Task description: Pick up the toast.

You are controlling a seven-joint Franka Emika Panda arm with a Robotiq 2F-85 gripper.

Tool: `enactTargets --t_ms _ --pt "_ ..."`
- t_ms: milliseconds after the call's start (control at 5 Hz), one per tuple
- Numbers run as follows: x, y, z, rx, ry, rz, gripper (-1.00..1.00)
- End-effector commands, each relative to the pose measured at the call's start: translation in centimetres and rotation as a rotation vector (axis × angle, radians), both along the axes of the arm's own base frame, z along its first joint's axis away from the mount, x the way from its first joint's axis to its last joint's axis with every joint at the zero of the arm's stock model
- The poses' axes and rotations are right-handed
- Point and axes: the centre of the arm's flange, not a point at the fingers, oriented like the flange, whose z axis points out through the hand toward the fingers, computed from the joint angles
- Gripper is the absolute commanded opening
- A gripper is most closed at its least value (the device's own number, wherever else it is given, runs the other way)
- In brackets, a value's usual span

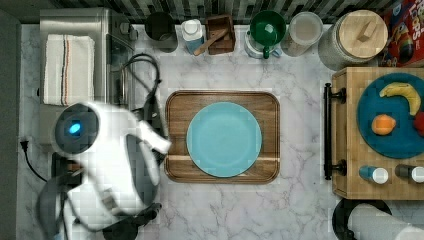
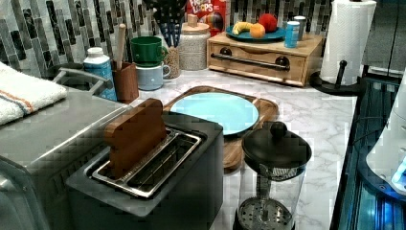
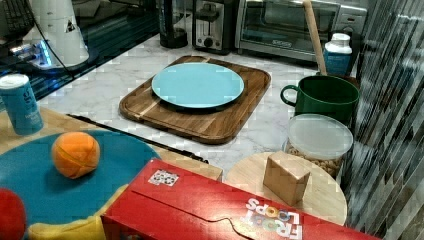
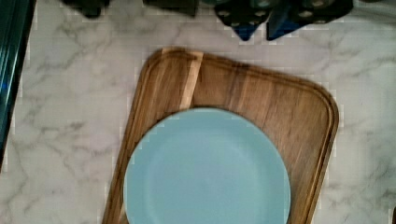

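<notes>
White-shelled arm (image 1: pixel 107 160) occupies the 8 o'clock area of the top view, above the toaster (image 2: pixel 158 187). Wooden tray (image 1: pixel 175 107) lies at centre on the marble counter (image 1: pixel 300 80), carrying the light-blue plate (image 1: pixel 224 139). The toast (image 2: pixel 135 136), reddish-brown, stands upright in the toaster slot left of centre in the left view, leaning slightly, well apart from the plate. Gripper (image 4: pixel 261 18) parts appear in the wrist view above the tray edge; the fingers are slightly apart.

arm (image 1: pixel 107 160): white, bent, at the top view's lower left | wrist: camera facing down
</notes>
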Motion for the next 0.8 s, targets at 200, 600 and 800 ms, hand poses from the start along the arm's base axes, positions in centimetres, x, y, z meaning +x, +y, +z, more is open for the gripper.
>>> enactTargets --t_ms 200,600,800 --pt "-4.6 9.9 1.7 0.103 -0.070 -0.026 1.00" --pt "-6.5 16.2 0.8 0.147 -0.044 -0.071 1.00" --pt "-7.0 18.2 0.5 0.199 0.007 -0.138 1.00"
